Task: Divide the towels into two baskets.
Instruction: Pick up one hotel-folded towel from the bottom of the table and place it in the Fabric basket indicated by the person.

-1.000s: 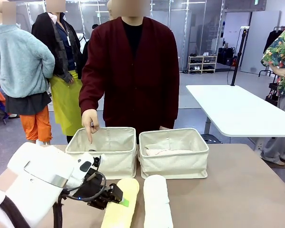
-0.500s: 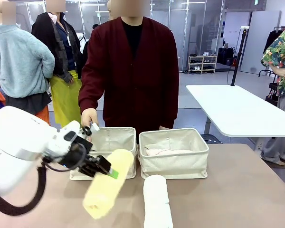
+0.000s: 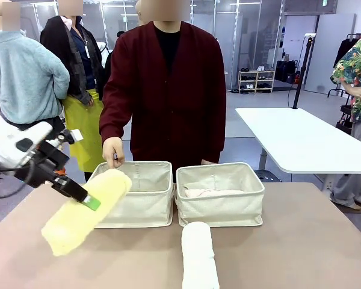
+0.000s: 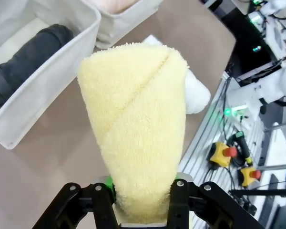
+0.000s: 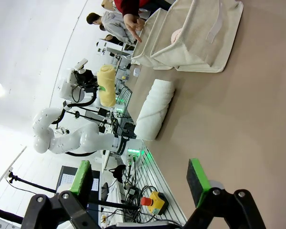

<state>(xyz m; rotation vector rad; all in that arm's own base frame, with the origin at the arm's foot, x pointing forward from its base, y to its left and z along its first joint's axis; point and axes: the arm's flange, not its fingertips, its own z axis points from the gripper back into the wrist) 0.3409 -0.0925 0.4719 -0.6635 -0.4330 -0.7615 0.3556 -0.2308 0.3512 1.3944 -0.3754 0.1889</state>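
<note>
My left gripper (image 3: 88, 199) is shut on the middle of the pale yellow towel (image 3: 84, 212), holding it in the air, tilted, left of the left basket (image 3: 135, 201). In the left wrist view the yellow towel (image 4: 138, 129) rises between the fingers, and a dark grey towel (image 4: 28, 57) lies in the basket (image 4: 47, 90) beside it. The white towel (image 3: 198, 256) lies on the table in front of the right basket (image 3: 219, 205), which holds a pale pink towel (image 3: 209, 193). My right gripper (image 5: 139, 183) is open above bare table, with the white towel (image 5: 155, 109) ahead of it.
A person in a dark red cardigan stands behind the baskets, one hand (image 3: 113, 153) pointing down at the left basket's far corner. The brown table (image 3: 301, 241) has free room at the right. A white table (image 3: 301, 141) stands farther back on the right.
My left arm lifted the yellow towel off the table and carried it up and to the left. The white towel and both baskets stayed put.
</note>
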